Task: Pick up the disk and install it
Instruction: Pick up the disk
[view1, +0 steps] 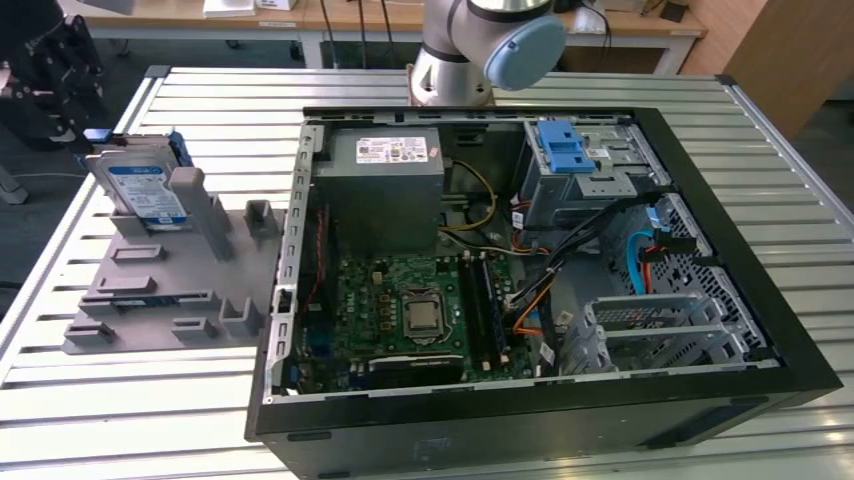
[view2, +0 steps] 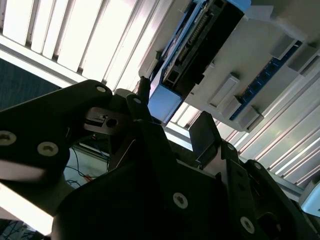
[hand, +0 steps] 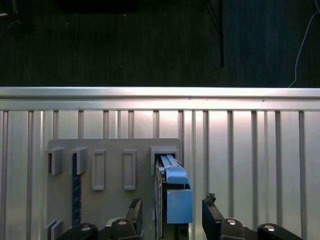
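Observation:
The disk stands on edge in a slot of the grey holder plate at the exterior view's left, its white-and-blue label facing out. In the first wrist view my gripper is open above the disk, one dark finger on each side of its blue-railed edge, with a gap on both sides. The second wrist view shows the same gripper from below, near the disk's connector end; the fingers do not touch it.
An open computer case fills the middle and right of the slatted metal table, with a drive cage and bright blue clip at its far corner. The arm's base stands behind the case. The table edge lies just beyond the holder.

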